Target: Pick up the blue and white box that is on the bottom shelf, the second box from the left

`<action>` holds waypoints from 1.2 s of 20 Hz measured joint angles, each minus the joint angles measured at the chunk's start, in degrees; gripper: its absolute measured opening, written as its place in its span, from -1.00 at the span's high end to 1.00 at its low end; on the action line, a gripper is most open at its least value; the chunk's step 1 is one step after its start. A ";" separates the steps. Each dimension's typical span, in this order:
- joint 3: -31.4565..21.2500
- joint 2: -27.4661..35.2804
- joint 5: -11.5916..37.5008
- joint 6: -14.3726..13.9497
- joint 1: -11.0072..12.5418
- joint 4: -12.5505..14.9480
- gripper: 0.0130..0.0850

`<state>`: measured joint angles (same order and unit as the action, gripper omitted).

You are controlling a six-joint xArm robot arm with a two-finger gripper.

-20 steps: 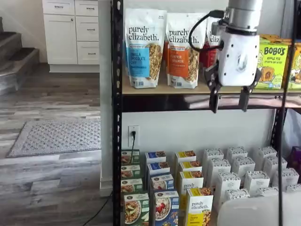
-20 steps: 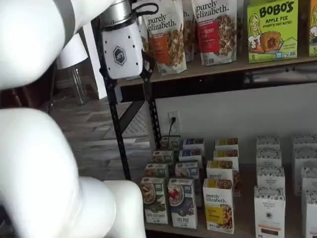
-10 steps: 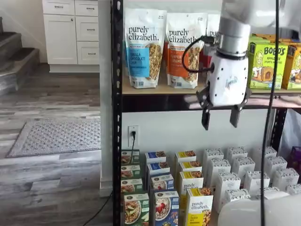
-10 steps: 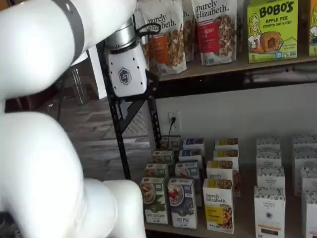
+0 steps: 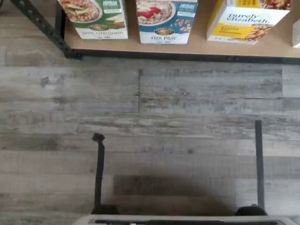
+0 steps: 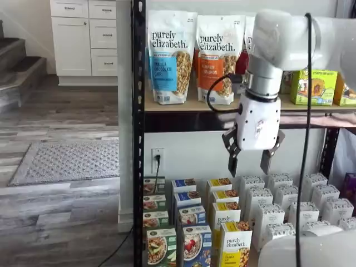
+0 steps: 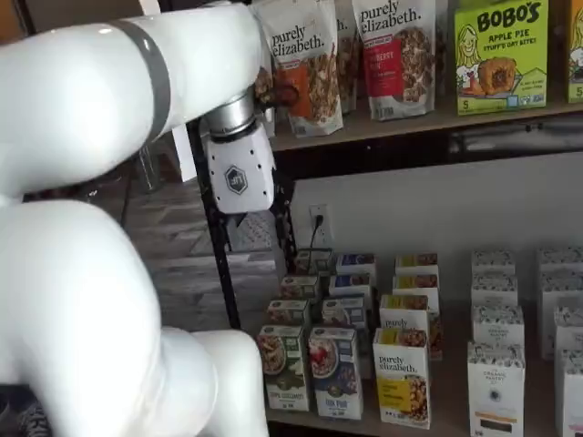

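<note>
The pincer (image 6: pixel 250 162) hangs in the air in front of the rack, below the upper board and well above the boxes on the bottom shelf (image 7: pixel 451 387). Its two black fingers (image 6: pixel 233 162) stand plainly apart with nothing between them, so it is released and empty. In a shelf view its white body (image 7: pixel 237 177) shows beside the black post, the fingers there too dark to make out.

The blue box (image 6: pixel 194 246) stands upright at the front edge of the bottom shelf, untouched, with a bowl of granola and red berries on its face. In a shelf view it (image 7: pixel 334 372) has the green box (image 7: pixel 283 367) just beside it on one side and the yellow box (image 7: pixel 402 376) just beside it on the other. More boxes line up behind each of the three toward the back edge.

In the wrist view the blue box (image 5: pixel 166 20) sits at the shelf's front edge between the green box (image 5: pixel 95 18) and the yellow box (image 5: pixel 246 19), with grey plank floor (image 5: pixel 150 122) in front of the rack.
</note>
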<state>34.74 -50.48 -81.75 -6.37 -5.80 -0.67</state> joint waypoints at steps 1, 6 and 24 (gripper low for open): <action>-1.06 -0.13 1.26 -0.07 -0.08 -0.11 -1.00; -4.72 -0.30 5.93 -0.69 -0.75 -0.10 -1.00; -12.34 9.60 23.31 -0.22 -1.27 -1.72 -1.00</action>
<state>22.40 -40.88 -58.45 -6.59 -7.07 -2.39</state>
